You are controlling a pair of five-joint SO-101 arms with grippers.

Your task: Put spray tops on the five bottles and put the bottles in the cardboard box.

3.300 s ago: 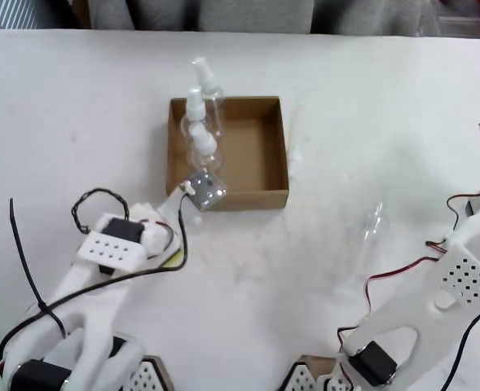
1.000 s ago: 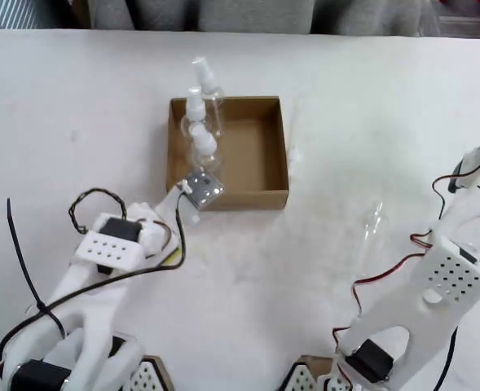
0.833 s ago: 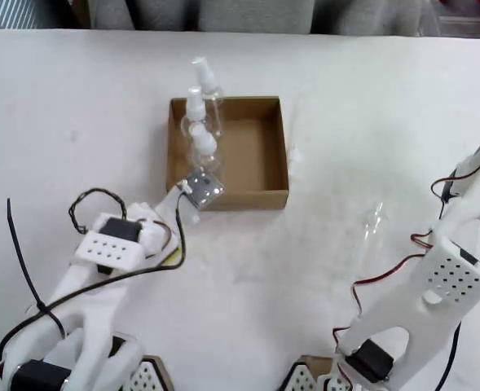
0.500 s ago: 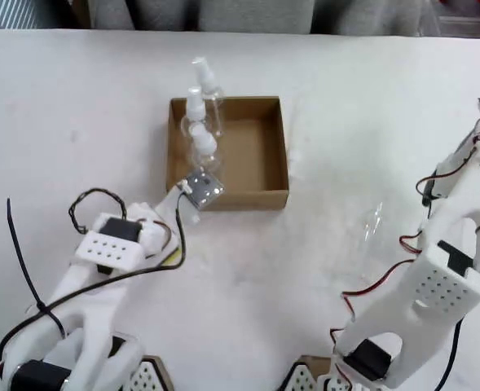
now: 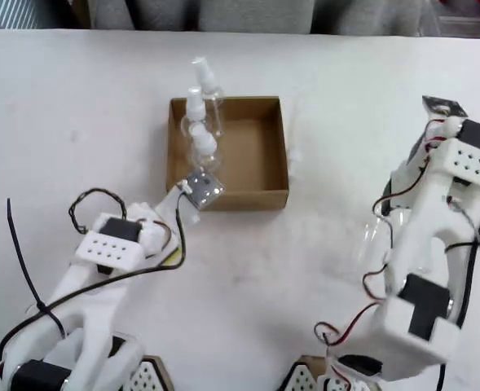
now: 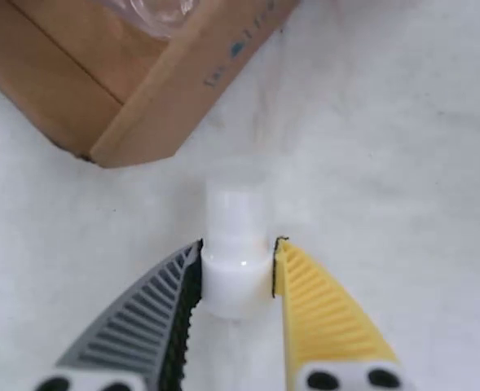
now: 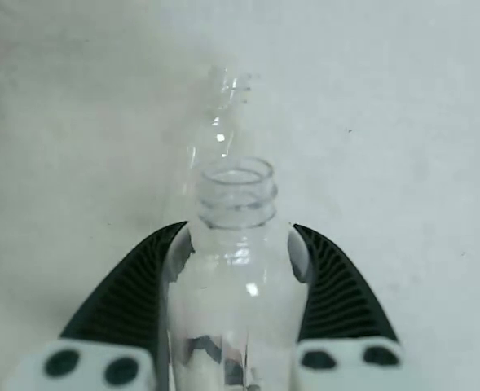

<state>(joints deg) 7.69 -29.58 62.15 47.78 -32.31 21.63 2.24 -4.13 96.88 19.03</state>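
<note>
Five bottles [image 5: 197,122] (three capped), one loose spray top [image 6: 234,244], one box [image 5: 260,155].

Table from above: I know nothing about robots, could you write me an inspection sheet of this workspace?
Surface: white table.
Job's things: cardboard box; three capped bottles at its left side; spray top; open bottle; another bottle lying beyond.
Clutter: nothing seen.
Tools: left tool shut on spray top; right tool shut on open bottle.
Cables: black loop, red wires.
Surroundings: dim shapes past the far edge.
</note>
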